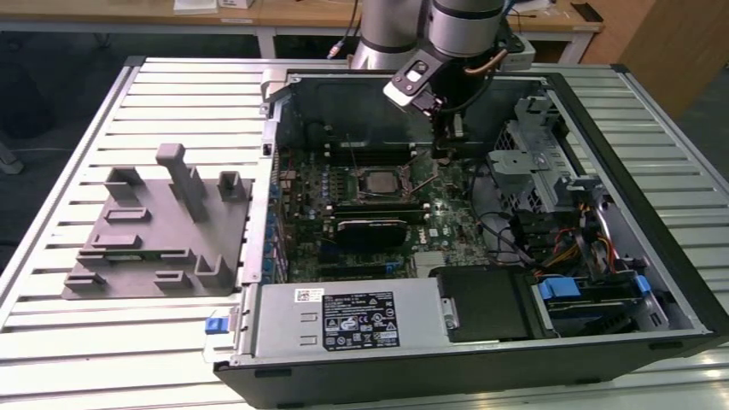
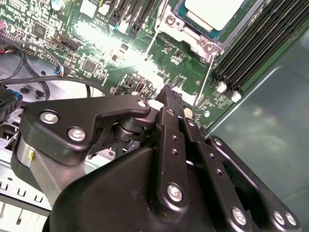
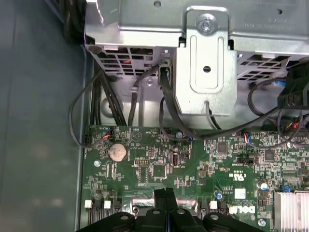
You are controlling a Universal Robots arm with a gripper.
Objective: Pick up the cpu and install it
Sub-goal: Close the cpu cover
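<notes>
Open computer case [image 1: 456, 376] lay on slatted table [image 1: 91, 342]; grey fixture block [image 1: 160, 231] beside it, toward exterior view's left.

Cpu [image 1: 375, 181] [image 2: 212, 10] sat flat in socket frame [image 2: 189, 37] on motherboard [image 3: 203, 159], silver top up.

Gripper [image 1: 446, 147] [image 2: 168, 93] [image 3: 165, 194] hung inside case over motherboard, near socket on exterior view's right, apart from cpu. Fingers [image 3: 160, 197] pressed together, nothing between them.

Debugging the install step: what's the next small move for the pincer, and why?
Probably nudge the shut pincer toward the socket lever to press it down: the cpu already sits in the socket, and the pincer holds nothing.
</notes>
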